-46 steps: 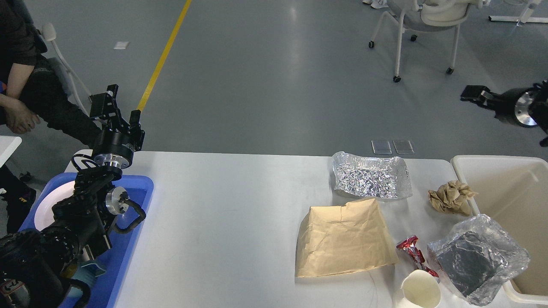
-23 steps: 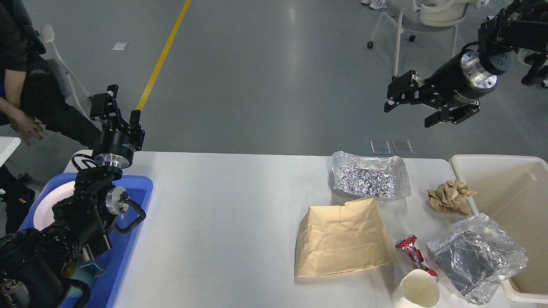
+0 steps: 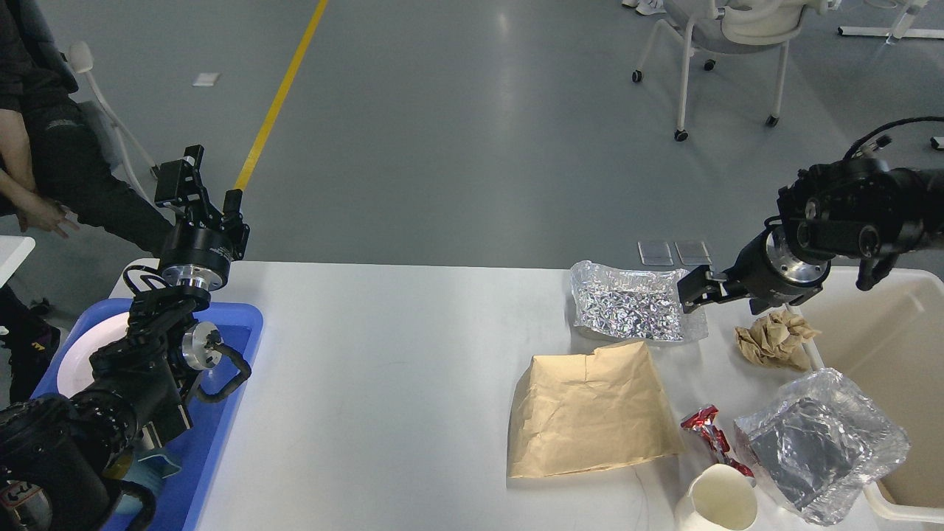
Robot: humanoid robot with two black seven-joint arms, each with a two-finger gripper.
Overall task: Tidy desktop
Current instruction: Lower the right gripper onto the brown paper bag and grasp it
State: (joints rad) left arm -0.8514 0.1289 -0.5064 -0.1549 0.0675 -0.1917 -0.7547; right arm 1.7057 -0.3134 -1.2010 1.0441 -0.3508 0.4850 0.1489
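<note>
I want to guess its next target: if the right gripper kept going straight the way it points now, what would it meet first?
Probably the crinkled foil sheet: the right gripper points nearly straight down at its right edge. Its height above is unclear.

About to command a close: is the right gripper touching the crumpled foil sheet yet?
Cannot tell. In the head view the right gripper overlaps the right edge of the crumpled foil sheet, but one angle shows neither contact nor a gap.

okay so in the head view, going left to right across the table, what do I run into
blue tray → brown paper bag → silver foil bag → red wrapper → crumpled brown paper → clear plastic-wrapped black box → cream bin. I left out the white cup, since it overlaps the wrapper.
</note>
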